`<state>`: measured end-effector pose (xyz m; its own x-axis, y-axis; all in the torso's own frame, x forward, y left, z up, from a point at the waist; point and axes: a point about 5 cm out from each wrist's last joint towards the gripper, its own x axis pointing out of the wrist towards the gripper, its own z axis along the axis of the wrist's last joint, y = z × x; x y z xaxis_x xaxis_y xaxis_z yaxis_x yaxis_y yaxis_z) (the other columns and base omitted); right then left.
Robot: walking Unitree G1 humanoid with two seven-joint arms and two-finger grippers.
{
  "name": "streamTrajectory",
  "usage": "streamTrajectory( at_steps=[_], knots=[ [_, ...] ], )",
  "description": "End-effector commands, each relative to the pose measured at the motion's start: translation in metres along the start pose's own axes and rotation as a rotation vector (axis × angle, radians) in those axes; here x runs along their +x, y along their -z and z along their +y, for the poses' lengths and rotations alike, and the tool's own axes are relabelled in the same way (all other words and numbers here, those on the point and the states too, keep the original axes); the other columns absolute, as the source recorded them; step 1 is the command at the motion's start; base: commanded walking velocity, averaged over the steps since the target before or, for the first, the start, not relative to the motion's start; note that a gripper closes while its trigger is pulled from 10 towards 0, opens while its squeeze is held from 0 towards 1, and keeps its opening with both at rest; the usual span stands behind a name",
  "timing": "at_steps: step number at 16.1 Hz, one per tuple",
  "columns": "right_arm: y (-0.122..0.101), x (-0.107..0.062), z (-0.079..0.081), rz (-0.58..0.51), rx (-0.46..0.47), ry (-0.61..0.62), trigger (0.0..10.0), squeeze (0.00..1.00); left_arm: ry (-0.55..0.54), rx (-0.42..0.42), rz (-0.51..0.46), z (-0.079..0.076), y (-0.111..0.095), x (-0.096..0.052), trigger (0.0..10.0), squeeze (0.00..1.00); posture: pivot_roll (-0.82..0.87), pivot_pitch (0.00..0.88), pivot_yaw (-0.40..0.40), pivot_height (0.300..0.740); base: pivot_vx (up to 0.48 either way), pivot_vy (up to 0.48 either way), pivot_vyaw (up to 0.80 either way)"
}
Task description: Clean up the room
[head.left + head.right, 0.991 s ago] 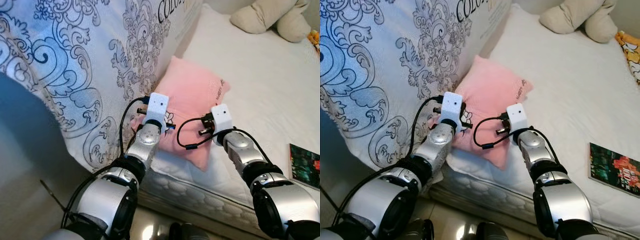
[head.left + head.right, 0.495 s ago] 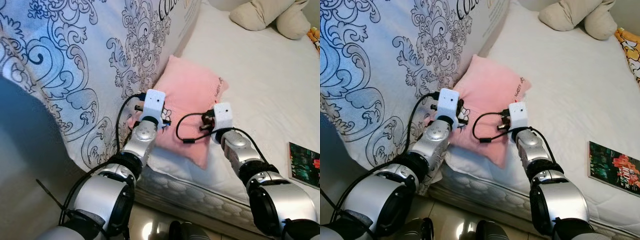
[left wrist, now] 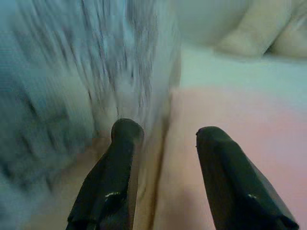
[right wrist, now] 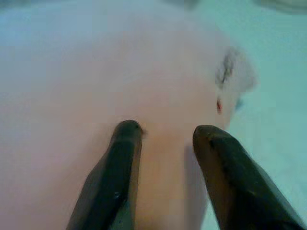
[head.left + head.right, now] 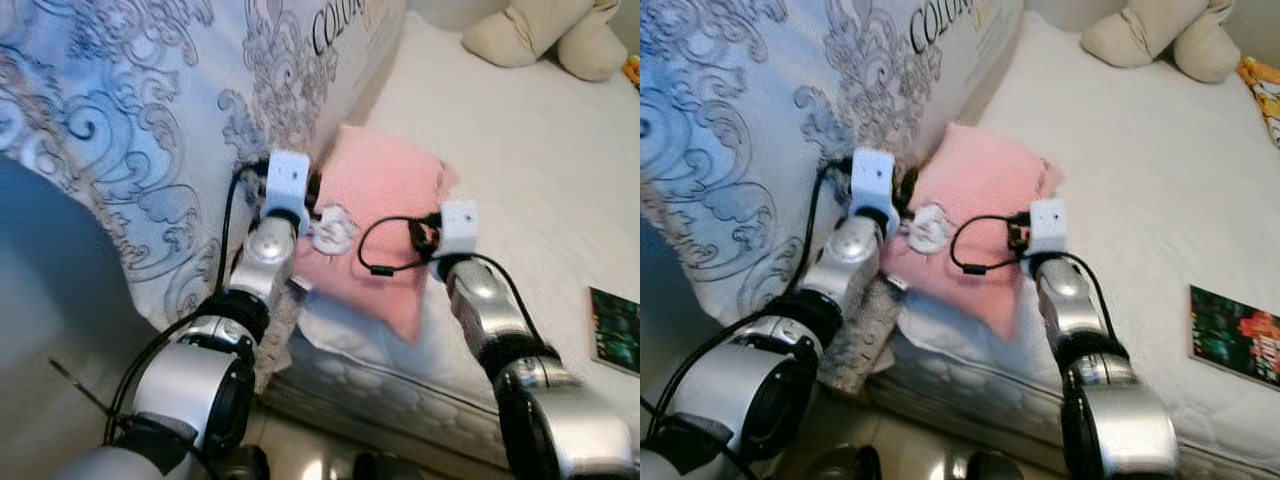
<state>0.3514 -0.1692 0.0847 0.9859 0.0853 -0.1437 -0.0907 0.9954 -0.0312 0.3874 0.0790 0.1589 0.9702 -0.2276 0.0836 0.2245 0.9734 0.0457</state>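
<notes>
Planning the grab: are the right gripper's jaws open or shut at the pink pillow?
Open. The right gripper shows its two black fingers apart, with the pink pillow visible between them.

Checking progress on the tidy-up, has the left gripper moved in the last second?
Yes. The left gripper has risen at the pink pillow and shifted toward the patterned duvet beside it; its wrist sat near the pillow's lower edge before.

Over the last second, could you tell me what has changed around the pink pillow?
Both arms have lifted: the left gripper now reaches the pink pillow at its edge beside the patterned duvet, and the right gripper is up against its face, both open. Pillow, plush toy and book stayed put.
</notes>
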Motion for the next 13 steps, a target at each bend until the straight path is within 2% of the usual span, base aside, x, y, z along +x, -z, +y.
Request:
streamTrajectory(
  at_steps=[1, 4, 6, 7, 8, 9, 10, 11, 13],
  knots=[
    [0.002, -0.013, -0.007, -0.032, 0.029, 0.046, 10.0, 1.00, 0.026, -0.007, -0.018, 0.009, 0.002, -0.005, 10.0, 1.00, -0.07, 0.000, -0.017, 0.740, 0.000, 0.000, 0.00],
    [-0.005, -0.039, -0.011, -0.128, -0.019, 0.094, 10.0, 1.00, 0.058, -0.012, -0.004, 0.015, 0.014, -0.019, 10.0, 1.00, -0.08, 0.000, 0.002, 0.740, 0.000, 0.000, 0.00],
    [-0.010, -0.063, -0.017, -0.185, -0.041, 0.165, 10.0, 1.00, 0.099, 0.025, -0.026, 0.013, 0.018, -0.034, 10.0, 1.00, -0.09, 0.000, 0.008, 0.740, 0.000, 0.000, 0.00],
    [-0.009, -0.078, -0.017, -0.216, -0.086, 0.190, 10.0, 1.00, 0.116, 0.045, -0.043, 0.015, 0.020, -0.045, 10.0, 1.00, -0.09, 0.000, 0.002, 0.740, 0.000, 0.000, 0.00],
    [-0.004, -0.105, -0.018, -0.264, -0.164, 0.229, 10.0, 1.00, 0.118, 0.059, -0.058, 0.021, 0.030, -0.070, 10.0, 1.00, -0.08, 0.000, -0.005, 0.740, 0.000, 0.000, 0.00],
    [-0.003, -0.120, -0.020, -0.290, -0.207, 0.239, 10.0, 1.00, 0.096, 0.058, -0.058, 0.027, 0.036, -0.088, 10.0, 1.00, -0.07, 0.000, -0.014, 0.740, 0.000, 0.000, 0.00],
    [0.000, -0.130, -0.023, -0.290, -0.189, 0.248, 10.0, 1.00, 0.069, 0.050, -0.063, 0.034, 0.038, -0.103, 10.0, 1.00, -0.07, 0.000, -0.021, 0.740, 0.000, 0.000, 0.00],
    [0.005, -0.134, -0.026, -0.262, -0.170, 0.249, 10.0, 1.00, 0.041, 0.071, -0.071, 0.036, 0.039, -0.112, 10.0, 1.00, -0.06, 0.000, -0.032, 0.740, 0.000, 0.000, 0.00],
    [0.013, -0.136, -0.030, -0.214, -0.117, 0.258, 10.0, 1.00, 0.021, 0.081, -0.050, 0.037, 0.042, -0.119, 10.0, 1.00, -0.05, 0.000, -0.040, 0.740, 0.000, 0.000, 0.00]
  ],
)
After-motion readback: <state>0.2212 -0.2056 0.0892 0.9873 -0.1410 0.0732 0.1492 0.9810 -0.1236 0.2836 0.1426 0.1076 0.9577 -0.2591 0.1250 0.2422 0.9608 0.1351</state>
